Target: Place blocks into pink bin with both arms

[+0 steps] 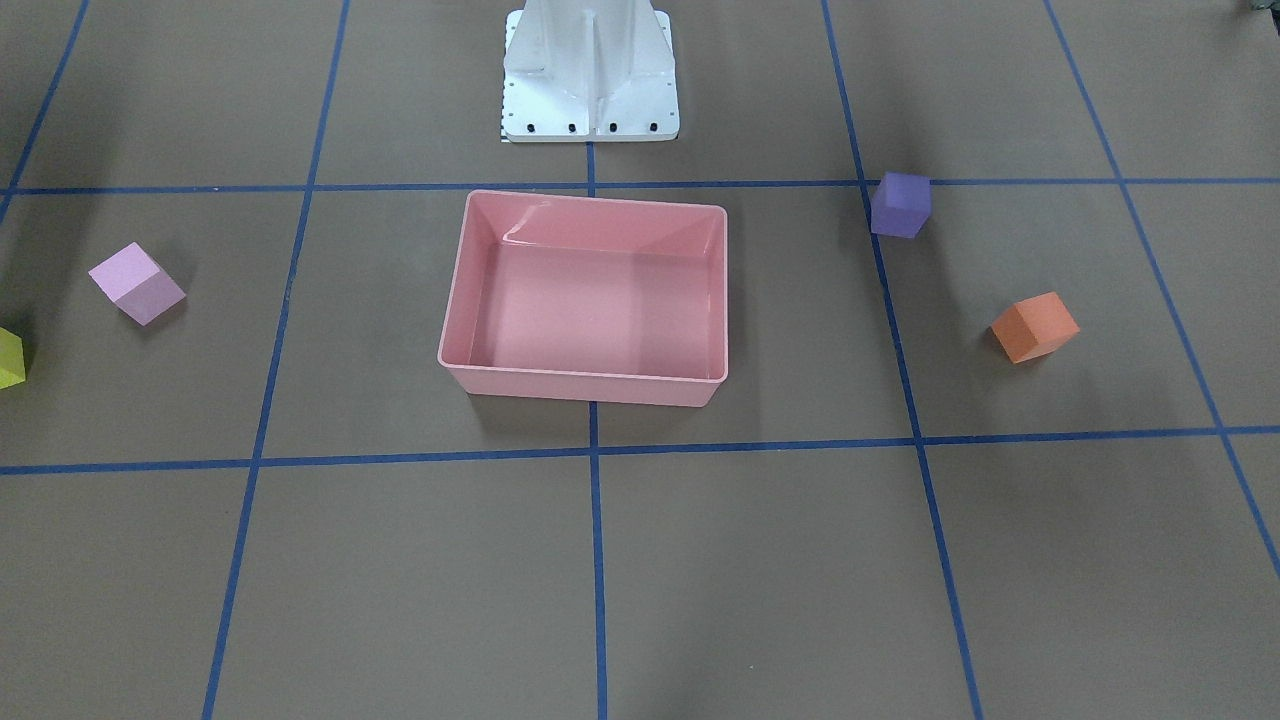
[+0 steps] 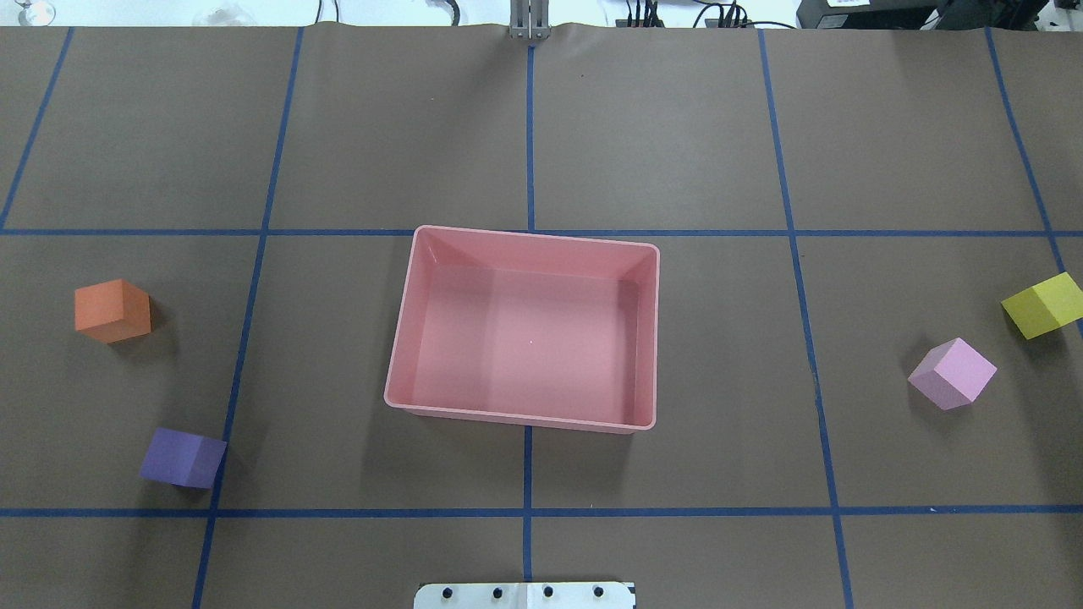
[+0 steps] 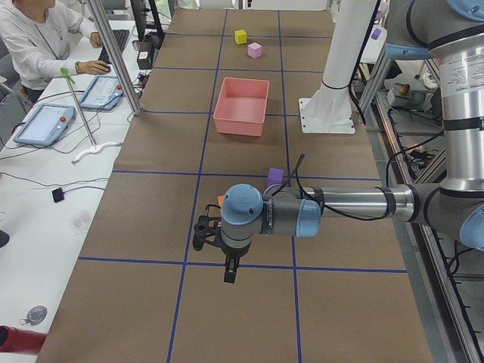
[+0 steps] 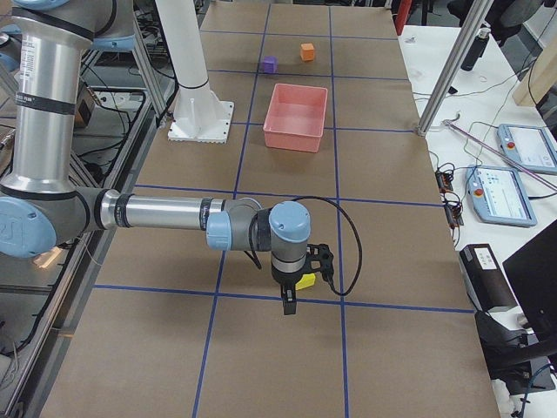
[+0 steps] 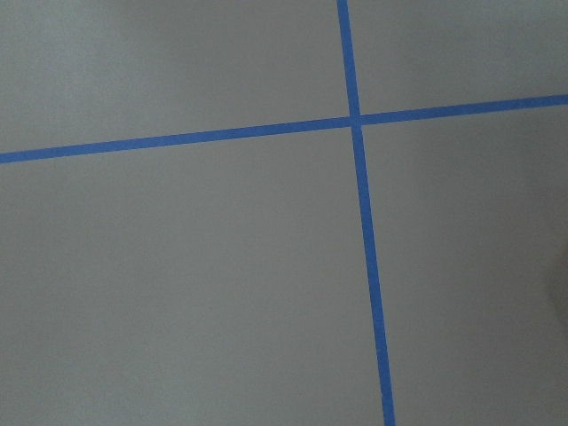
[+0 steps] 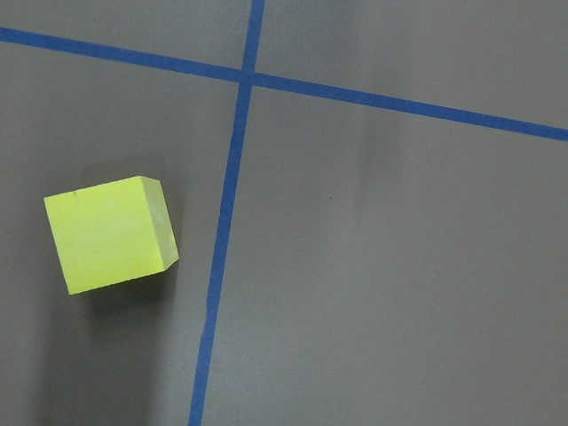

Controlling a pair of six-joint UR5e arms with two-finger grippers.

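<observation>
Pink bin [image 2: 525, 338] is empty. Orange block [image 2: 112, 310], purple block [image 2: 182, 458], pink block [image 2: 953, 373], yellow block [image 2: 1043, 304]: all on table [image 2: 677, 127], none placed. Left gripper [image 3: 229, 274], right gripper [image 4: 289, 305]: opening cannot be told.

The yellow block [image 1: 9, 358] is cut off at the edge.

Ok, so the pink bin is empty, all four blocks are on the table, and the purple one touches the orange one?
No: the purple block and the orange block are apart, bare table between them, as the overhead exterior view shows. The pink bin is empty; the yellow block and light pink block are on the table too.
</observation>
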